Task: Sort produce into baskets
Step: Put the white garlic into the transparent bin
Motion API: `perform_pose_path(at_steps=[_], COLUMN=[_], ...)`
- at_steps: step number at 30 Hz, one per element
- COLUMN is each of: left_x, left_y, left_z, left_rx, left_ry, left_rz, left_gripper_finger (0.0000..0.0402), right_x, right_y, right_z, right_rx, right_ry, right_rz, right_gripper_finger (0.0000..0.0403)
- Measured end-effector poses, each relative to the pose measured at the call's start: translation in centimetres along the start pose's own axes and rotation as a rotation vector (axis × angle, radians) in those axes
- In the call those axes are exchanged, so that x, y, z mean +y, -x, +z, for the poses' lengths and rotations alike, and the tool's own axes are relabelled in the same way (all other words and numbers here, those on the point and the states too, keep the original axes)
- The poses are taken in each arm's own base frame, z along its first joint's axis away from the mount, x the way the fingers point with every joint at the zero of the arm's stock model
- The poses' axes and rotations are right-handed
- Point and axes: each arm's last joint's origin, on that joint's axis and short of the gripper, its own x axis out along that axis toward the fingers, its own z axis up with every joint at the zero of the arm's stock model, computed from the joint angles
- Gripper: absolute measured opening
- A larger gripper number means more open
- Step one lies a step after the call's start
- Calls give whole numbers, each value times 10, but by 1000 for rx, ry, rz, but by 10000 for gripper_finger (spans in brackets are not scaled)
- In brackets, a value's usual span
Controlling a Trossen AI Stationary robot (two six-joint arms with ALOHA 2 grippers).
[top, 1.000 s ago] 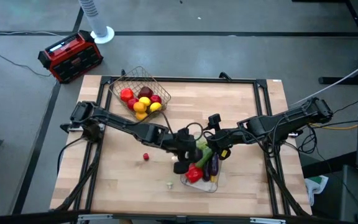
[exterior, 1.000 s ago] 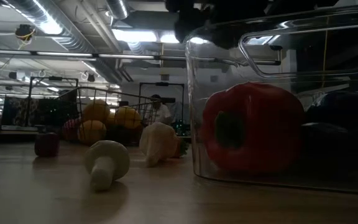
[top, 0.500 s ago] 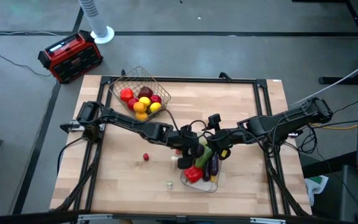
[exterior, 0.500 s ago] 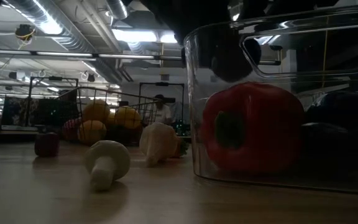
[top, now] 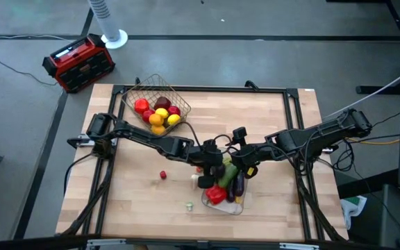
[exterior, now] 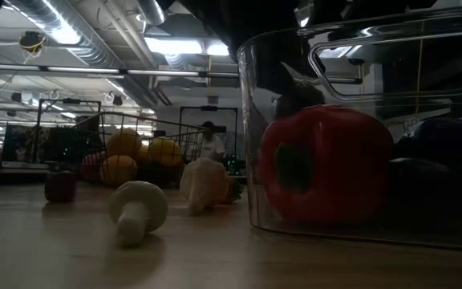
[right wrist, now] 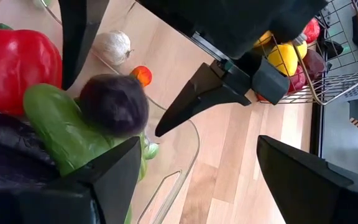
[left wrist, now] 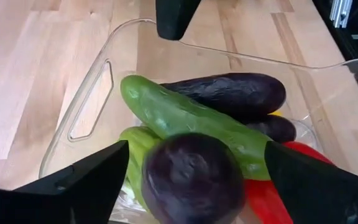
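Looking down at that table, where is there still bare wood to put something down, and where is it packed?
Bare wood lies along the table between the wire basket and the far right edge, and in the near left corner beyond the small red fruit. It is crowded at the clear tray, piled with produce, where the left gripper and right gripper meet.

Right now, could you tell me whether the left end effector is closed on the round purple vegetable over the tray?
No, the left end effector is open, and the round purple vegetable sits loose between its fingers on the cucumber.
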Motion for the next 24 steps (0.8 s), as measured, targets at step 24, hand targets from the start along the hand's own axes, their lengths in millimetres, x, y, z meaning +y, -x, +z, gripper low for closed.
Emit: perform_pose_path(at_steps=[24], left_x=[-38], left_y=[42], left_z=[-29], left_rx=[348], left_ry=[239], left_rz=[23], left_gripper_finger=[392], right_x=[0], right_y=[0], right_z=[0], right_rx=[-1], right_ry=[0], right_rz=[0], right_gripper_finger=[317])
